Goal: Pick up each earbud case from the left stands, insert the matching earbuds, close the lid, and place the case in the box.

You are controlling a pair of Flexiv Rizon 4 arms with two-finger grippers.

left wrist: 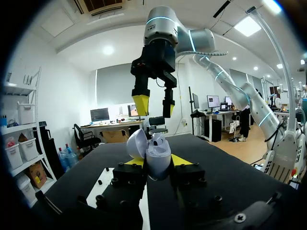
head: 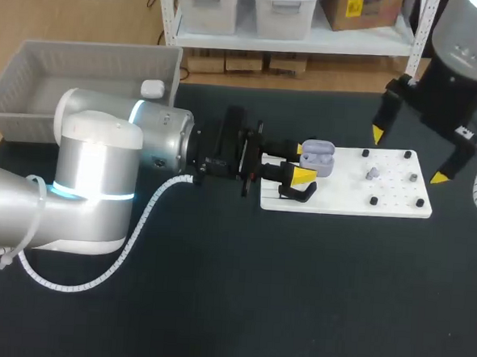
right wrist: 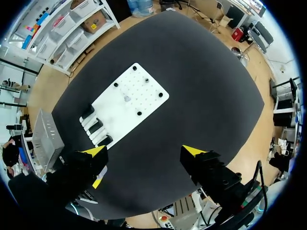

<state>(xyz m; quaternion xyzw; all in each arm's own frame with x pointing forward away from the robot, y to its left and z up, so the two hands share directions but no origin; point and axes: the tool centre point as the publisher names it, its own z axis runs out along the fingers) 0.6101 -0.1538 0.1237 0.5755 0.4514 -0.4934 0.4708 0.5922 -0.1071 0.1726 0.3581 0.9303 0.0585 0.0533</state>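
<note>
The left arm (head: 102, 162) reaches in from the left across the dark counter (head: 240, 292). The left jaws pinch a lavender earbud case (head: 317, 157) from two sides, holding it over the left end of a white board (head: 399, 206). In the left wrist view the earbud case (left wrist: 157, 155) sits upright between the yellow fingertips (left wrist: 181, 159). Its lid (left wrist: 136, 143) is swung open to one side.

Black stands (head: 296, 195) line the left end of the white board, just under the left jaws. A small grey earbud (head: 371, 173) rests near the middle of the board, apart from the held case. Short black pegs (head: 373, 200) dot the board's surface.

The right arm (head: 464, 71) comes in from the upper right. The right jaws are spread wide and hold nothing, and their yellow tips (head: 376, 135) hang above the right end of the board. From the right wrist view the white board (right wrist: 144, 103) lies well below, ahead of the parted tips (right wrist: 96, 151). The earbud (right wrist: 127, 98) shows there as a grey speck on it, and the black stands (right wrist: 96, 127) sit at the end nearest the box (right wrist: 45, 139).

The grey box (head: 34, 85) stands at the counter's far left corner. A white case (head: 152, 88) lies inside it against the right wall.
</note>
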